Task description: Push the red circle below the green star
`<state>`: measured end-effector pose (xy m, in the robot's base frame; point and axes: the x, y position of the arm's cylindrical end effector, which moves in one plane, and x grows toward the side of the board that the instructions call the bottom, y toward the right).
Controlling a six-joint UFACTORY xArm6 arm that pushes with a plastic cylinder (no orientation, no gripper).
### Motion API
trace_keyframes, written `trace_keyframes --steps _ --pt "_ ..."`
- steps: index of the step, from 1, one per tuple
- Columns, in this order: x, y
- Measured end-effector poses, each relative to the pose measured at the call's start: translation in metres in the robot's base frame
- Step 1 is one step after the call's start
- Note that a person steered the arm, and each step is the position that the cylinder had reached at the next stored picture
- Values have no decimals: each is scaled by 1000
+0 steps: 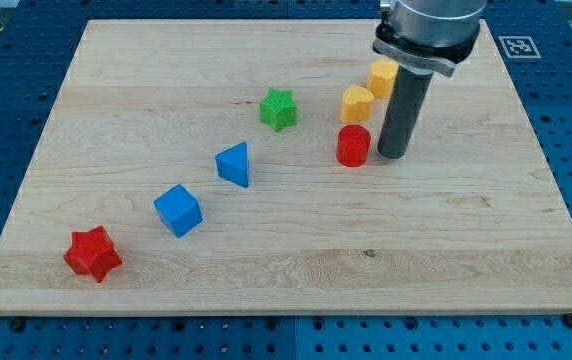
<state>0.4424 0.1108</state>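
The red circle (353, 146), a short red cylinder, stands on the wooden board right of centre. The green star (279, 109) lies up and to the left of it, about a block's width away. My tip (393, 154) rests on the board just right of the red circle, close to it or touching it. The dark rod rises from there to the arm at the view's top.
A yellow block (357, 103) sits just above the red circle and a second yellow block (383, 76) above that, beside the rod. A blue triangle (234, 164), a blue cube (178, 210) and a red star (93, 254) run diagonally towards the bottom left. The wooden board (286, 290) ends near the view's bottom.
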Motion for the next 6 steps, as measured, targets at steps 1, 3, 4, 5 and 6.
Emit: trace_keyframes --steps 1,3,4,5,6 --pt "0 -17" --pt "0 -48" --pt "0 -58" --pt "0 -71" --pt "0 -86"
